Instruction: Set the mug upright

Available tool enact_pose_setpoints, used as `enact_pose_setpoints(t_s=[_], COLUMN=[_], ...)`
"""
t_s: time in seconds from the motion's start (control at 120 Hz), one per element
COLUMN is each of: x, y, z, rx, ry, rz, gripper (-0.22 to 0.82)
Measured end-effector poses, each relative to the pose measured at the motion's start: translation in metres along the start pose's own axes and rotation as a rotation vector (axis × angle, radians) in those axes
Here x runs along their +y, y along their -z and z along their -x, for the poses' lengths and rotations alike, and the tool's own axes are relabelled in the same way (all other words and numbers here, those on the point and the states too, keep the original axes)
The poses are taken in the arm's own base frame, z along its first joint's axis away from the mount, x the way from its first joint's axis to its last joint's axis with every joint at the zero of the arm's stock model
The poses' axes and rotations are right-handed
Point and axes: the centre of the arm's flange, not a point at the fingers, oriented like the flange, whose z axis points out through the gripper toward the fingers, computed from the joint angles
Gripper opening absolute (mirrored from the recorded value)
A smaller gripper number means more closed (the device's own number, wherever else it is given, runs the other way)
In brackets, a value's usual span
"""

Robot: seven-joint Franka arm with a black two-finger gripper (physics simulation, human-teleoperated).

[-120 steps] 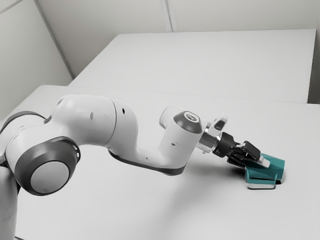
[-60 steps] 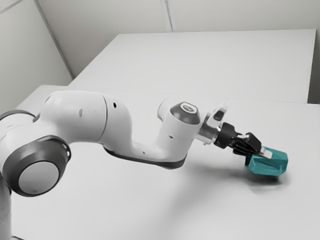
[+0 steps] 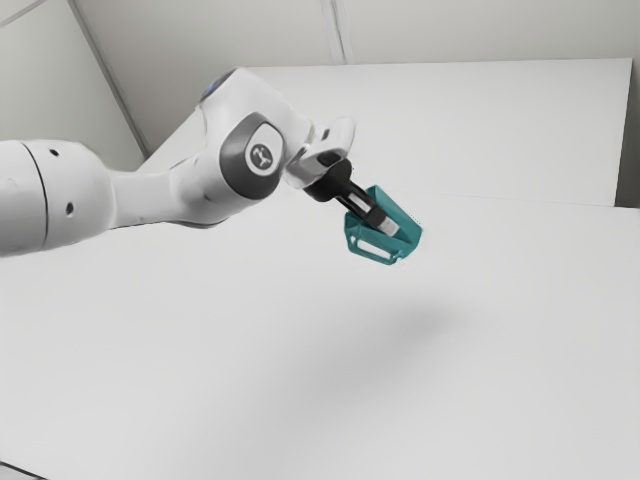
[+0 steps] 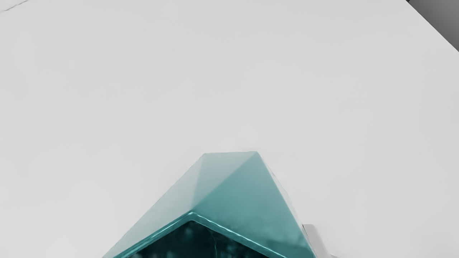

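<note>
The teal mug (image 3: 402,216) hangs above the table in the exterior view, tilted, with its handle toward the view's bottom. My gripper (image 3: 386,226) is shut on it, one pale fingertip lying against the mug's side. In the wrist view the faceted mug (image 4: 247,200) shows its outer wall and the rim around a dark opening facing the camera. Beside its wall there, a pale fingertip (image 4: 315,240) of my gripper peeks out; the other fingertip is hidden by the mug.
The white table (image 3: 300,380) lies beneath the raised mug, with a soft shadow on it. A second white surface (image 3: 480,130) stands behind, near the wall. In the wrist view, a table edge cuts across the upper right corner, beside a grey area.
The mug, first low by the table at the exterior view's right, has risen with my gripper and moved toward the view's left and back. Its tilt has changed, and the arm has folded back.
</note>
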Motion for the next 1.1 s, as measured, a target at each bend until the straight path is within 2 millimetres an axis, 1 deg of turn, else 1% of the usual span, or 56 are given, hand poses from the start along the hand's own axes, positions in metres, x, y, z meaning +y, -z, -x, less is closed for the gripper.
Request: enact_pose_setpoints(t_s=[0.092, 0.183, 0.225, 0.275, 0.375, 0.483, 0.675, 0.875, 0.992, 1.1], x=[-0.037, -0.072, -0.085, -0.094, -0.105, -0.118, -0.132, -0.144, -0.152, -0.157], y=[0.016, 0.024, 0.031, 0.039, 0.043, 0.05, 0.05, 0.038, 0.037, 0.031], z=[0.017, 0.037, 0.041, 0.043, 0.052, 0.07, 0.093, 0.122, 0.13, 0.141], rx=[-0.112, -0.215, -0.246, -0.276, -0.344, -0.411, -0.483, -0.499, -0.487, -0.482], ry=[0.002, 0.045, 0.069, 0.096, 0.145, 0.218, 0.301, 0.353, 0.367, 0.381], rz=[-0.116, -0.2, -0.228, -0.251, -0.276, -0.29, -0.313, -0.337, -0.365, -0.376], gripper=[-0.18, -0.18, -0.18, -0.18, -0.18, -0.18, -0.18, -0.18, -0.18, -0.18])
